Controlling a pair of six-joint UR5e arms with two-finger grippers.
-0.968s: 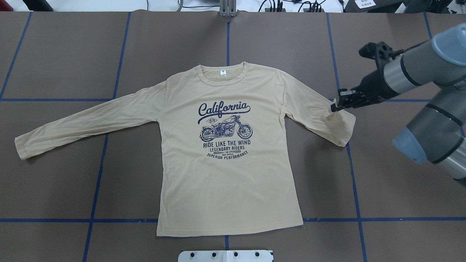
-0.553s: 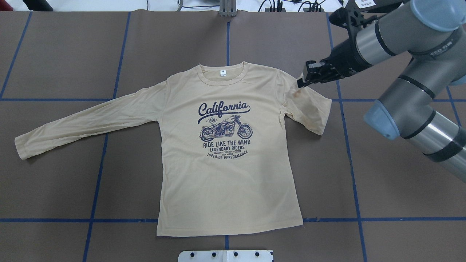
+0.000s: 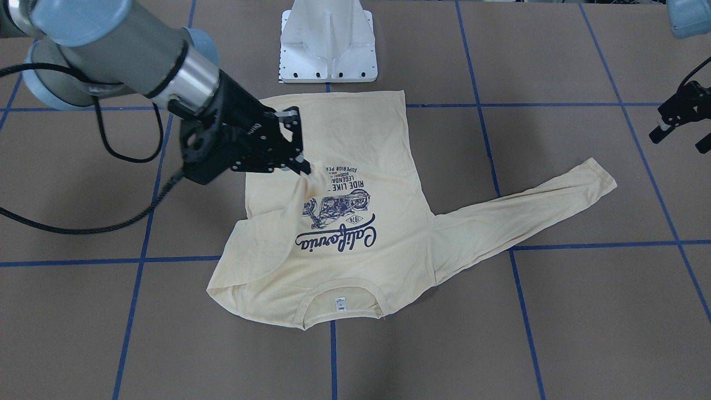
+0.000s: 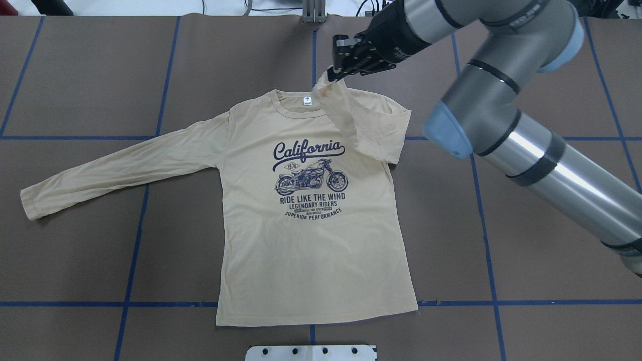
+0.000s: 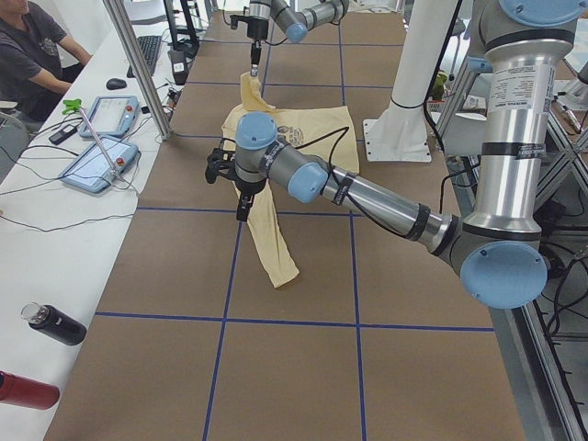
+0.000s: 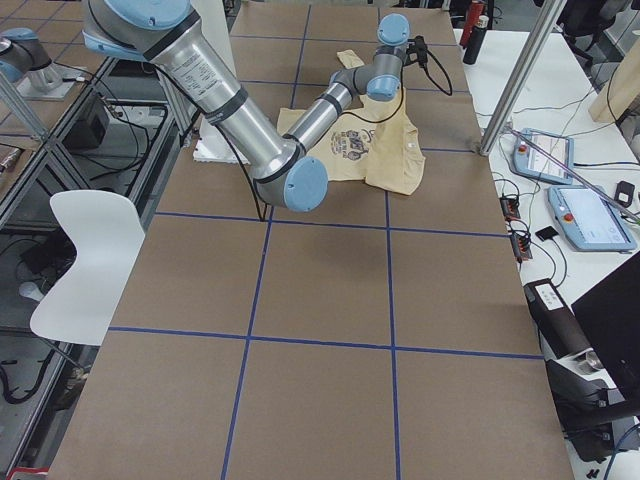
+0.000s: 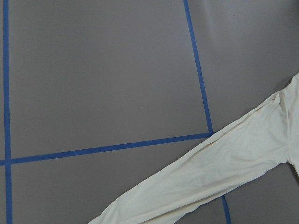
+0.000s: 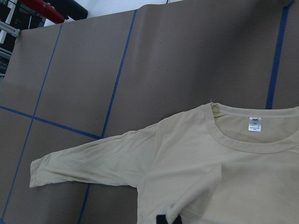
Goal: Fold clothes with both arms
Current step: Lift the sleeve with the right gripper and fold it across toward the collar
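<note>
The pale cream-yellow shirt (image 4: pixel 311 250) lies flat with its print up on the brown table. My right gripper (image 4: pixel 332 75) is shut on the cuff of the shirt's left sleeve (image 4: pixel 361 125) and holds it lifted over the collar area; in the front-facing view this gripper (image 3: pixel 303 165) hangs over the chest print. The other sleeve (image 4: pixel 115 170) lies stretched out flat. My left gripper (image 3: pixel 680 139) hovers open and holds nothing, beyond that sleeve's cuff (image 3: pixel 602 178). The left wrist view shows only that sleeve (image 7: pixel 224 172) on the table.
The white pedestal base (image 3: pixel 328 41) stands at the robot's side of the shirt's hem. Blue tape lines (image 4: pixel 135 250) cross the table. Beside the table are teach pendants (image 5: pixel 101 161), bottles (image 5: pixel 55 323), a seated person (image 5: pixel 32 46) and a white chair (image 6: pixel 85 260).
My right gripper has carried the sleeve cuff leftward and away from the robot, from beside the shirt to over the collar. The sleeve now drapes across the shoulder.
</note>
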